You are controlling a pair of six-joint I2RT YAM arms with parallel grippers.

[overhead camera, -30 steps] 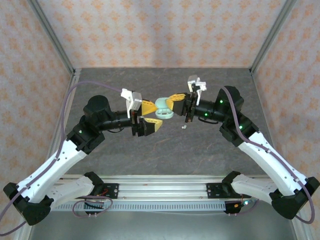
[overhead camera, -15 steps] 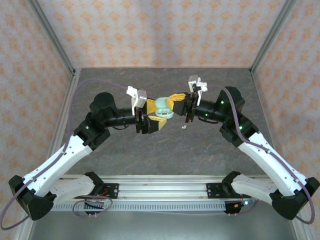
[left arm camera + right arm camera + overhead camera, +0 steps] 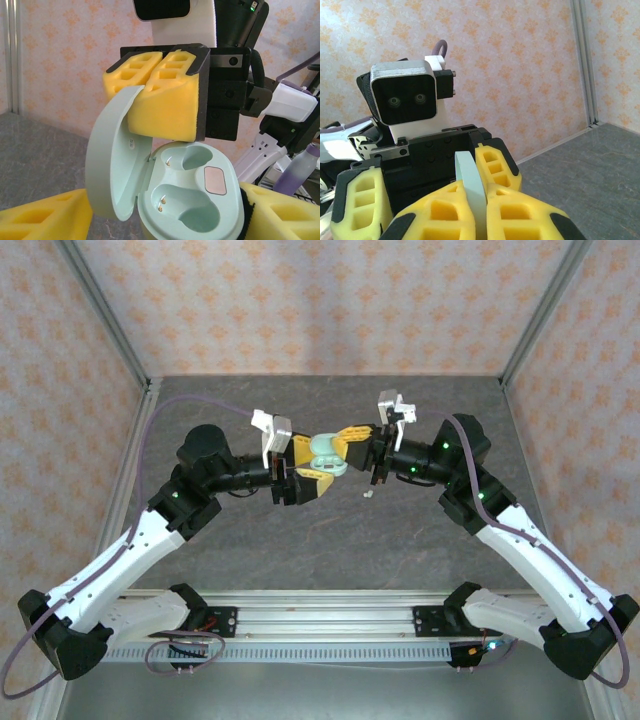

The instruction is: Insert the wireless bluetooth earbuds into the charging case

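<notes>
Top external: above the grey mottled tabletop (image 3: 320, 550), floral walls (image 3: 320, 300) around, my right gripper (image 3: 345, 443) clamps the mint oval plastic case (image 3: 325, 450); whether my left gripper (image 3: 308, 468) grips, I cannot tell.

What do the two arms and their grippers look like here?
Both the left arm and the right arm have white lower links with black upper links and joints, and a purple cable runs along each. The right arm shows green lights. The left gripper and right gripper have black bodies, yellow foam-like fingers with rectangular cut-outs, and a white boxy camera on each wrist.
</notes>
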